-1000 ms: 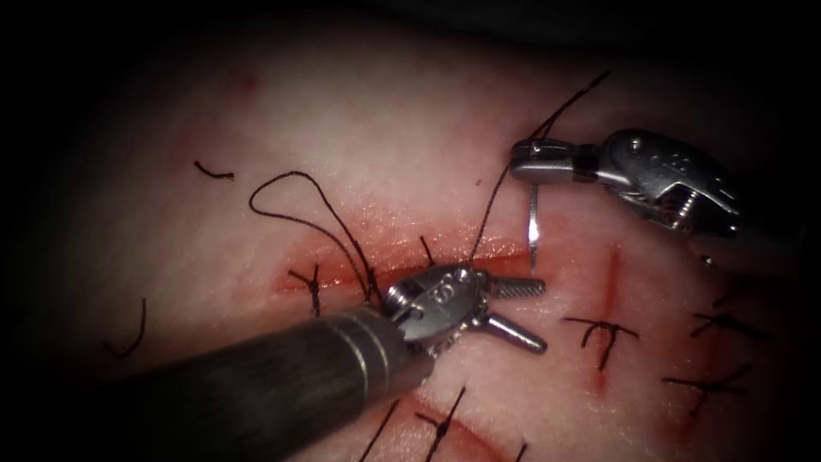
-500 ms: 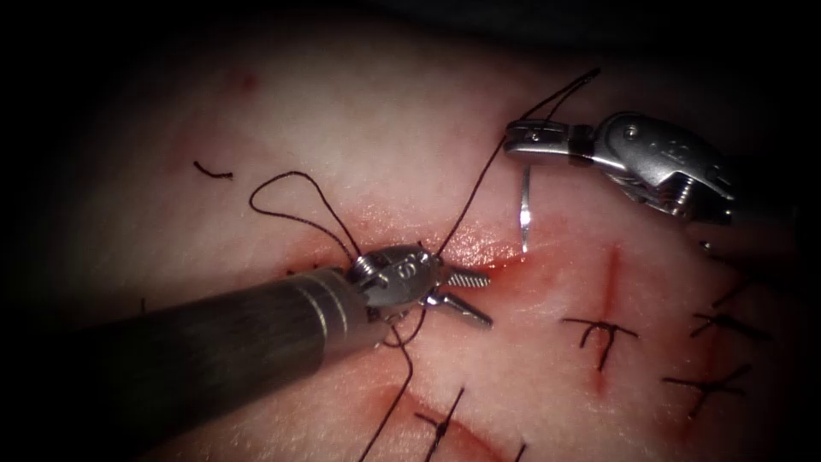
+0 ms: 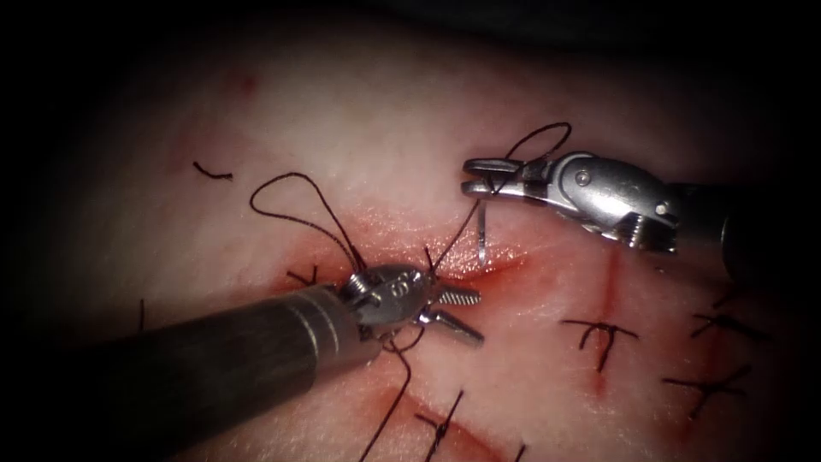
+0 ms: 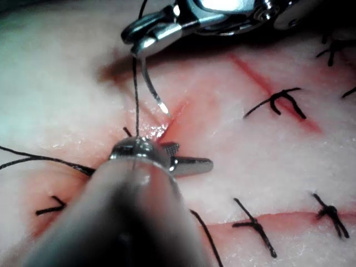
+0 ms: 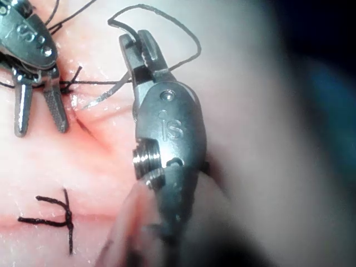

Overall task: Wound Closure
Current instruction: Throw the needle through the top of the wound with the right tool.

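Over the pale tissue (image 3: 410, 154), two metal tools meet near a short red cut (image 3: 479, 261) at the centre of the endoscope view. From the right comes the right claw (image 3: 475, 177), its jaws parted a little, with the blunt end of the curved needle (image 3: 482, 233) at them. That needle hangs downward from the claw, free of the tissue, with its sharp tip just above the cut's right end. Dark thread (image 3: 453, 231) runs from the claw, where it makes a small loop above the tool, down to the cut. A larger loop of it lies on the tissue left of the cut. From the lower left comes the left claw (image 3: 466, 316), spread open and holding nothing, its two fingers resting just below the cut. Red fluid (image 3: 402, 244) stains the tissue around the cut. Finished stitches (image 3: 603, 334) cross other cuts to the right and below. Short cut ends of thread (image 3: 214, 171) lie loose at the left.
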Motion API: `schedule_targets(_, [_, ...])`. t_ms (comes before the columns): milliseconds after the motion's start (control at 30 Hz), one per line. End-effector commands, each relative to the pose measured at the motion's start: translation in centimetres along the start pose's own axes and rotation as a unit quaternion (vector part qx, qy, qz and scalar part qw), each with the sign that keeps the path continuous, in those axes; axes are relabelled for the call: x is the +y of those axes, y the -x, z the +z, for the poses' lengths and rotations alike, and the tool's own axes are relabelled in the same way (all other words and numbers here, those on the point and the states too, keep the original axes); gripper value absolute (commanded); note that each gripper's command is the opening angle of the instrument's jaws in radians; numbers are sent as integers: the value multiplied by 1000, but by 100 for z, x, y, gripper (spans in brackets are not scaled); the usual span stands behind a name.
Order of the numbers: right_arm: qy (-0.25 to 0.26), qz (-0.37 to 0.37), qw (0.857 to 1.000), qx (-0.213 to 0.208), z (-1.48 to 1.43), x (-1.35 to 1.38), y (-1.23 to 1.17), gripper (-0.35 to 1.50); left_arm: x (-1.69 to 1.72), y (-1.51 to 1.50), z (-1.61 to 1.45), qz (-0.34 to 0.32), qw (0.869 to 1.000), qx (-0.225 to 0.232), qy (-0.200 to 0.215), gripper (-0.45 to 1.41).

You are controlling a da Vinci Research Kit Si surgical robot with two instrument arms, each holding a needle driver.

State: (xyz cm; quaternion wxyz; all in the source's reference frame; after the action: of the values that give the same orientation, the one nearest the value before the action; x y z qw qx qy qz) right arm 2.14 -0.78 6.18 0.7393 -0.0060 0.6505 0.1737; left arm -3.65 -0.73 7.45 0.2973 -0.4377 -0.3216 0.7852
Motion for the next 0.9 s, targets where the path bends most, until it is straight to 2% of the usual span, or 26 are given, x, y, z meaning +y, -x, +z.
schedule_targets(33, [2, -9, 1000, 0, 11, 2, 8, -35, -4, -2, 5, 2, 1000, 1, 1, 22])
schedule_targets(367, [9, -79, 997, -5, 16, -1, 22, -35, 18, 5, -2, 0, 1000, -1, 1, 27])
schedule_targets(900, [10, -129, 991, -21, 11, 7, 23, -35, 21, 7, -3, 0, 1000, -2, 1, 27])
